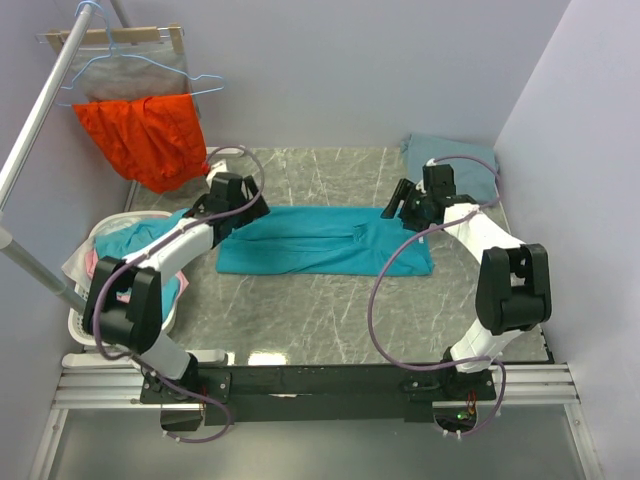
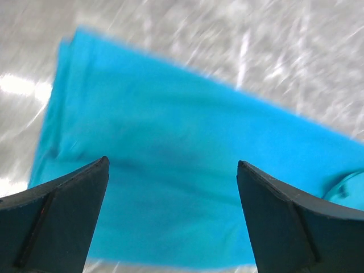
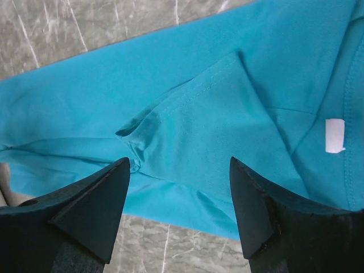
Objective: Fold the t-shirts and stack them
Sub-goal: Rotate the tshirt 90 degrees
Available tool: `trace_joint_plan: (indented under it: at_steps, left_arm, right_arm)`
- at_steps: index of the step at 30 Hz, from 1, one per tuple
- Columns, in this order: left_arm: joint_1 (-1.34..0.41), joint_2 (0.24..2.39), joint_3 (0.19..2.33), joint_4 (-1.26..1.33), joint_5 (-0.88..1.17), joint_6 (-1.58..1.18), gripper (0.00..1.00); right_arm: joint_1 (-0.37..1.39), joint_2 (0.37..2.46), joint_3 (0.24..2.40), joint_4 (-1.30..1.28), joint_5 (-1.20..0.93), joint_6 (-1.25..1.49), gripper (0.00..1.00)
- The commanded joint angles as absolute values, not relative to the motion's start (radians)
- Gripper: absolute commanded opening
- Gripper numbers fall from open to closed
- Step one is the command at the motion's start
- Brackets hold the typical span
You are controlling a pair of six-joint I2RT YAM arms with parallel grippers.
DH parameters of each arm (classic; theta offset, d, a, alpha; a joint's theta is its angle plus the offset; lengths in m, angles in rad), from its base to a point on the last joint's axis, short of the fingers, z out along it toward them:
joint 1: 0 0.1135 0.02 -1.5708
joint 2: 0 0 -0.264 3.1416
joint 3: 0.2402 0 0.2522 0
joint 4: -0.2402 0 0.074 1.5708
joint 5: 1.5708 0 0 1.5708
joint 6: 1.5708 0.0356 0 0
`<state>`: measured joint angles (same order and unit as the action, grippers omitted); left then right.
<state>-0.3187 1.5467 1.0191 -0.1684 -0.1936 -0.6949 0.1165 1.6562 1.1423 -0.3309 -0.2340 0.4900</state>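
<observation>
Teal shirt point(image 1: 320, 240), limp and light, lies as a long folded strip on the table point(image 1: 300, 320); left gripper point(image 2: 172, 165) and right gripper point(image 3: 179, 162) hang wide open, empty, near its ends, so pinch the doubled end edges.

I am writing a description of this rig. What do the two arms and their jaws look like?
Both the left arm and the right arm have white links joined by bulky black joint housings. A thin purple cable loops loosely along each one. The jaws are matt black wedges, broad at the root and tapering to the tip.
</observation>
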Motion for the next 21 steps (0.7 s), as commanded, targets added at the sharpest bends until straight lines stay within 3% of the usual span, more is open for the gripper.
trace_joint_plan:
  at_steps: [1,11,21]
  left_arm:
    - [-0.324,1.667,1.091,-0.069,-0.150,-0.652,0.99]
    - [-0.325,1.778,0.997,0.037,-0.055,-0.673,1.00]
    - [-0.390,1.606,0.738,-0.066,-0.120,-0.813,0.99]
  right_arm:
    - [0.127,1.638,1.102,-0.298,-0.241,0.468,0.77]
    - [0.132,1.769,1.137,-0.348,-0.131,0.469,0.77]
    - [0.156,1.910,1.236,-0.440,-0.089,0.439,0.78]
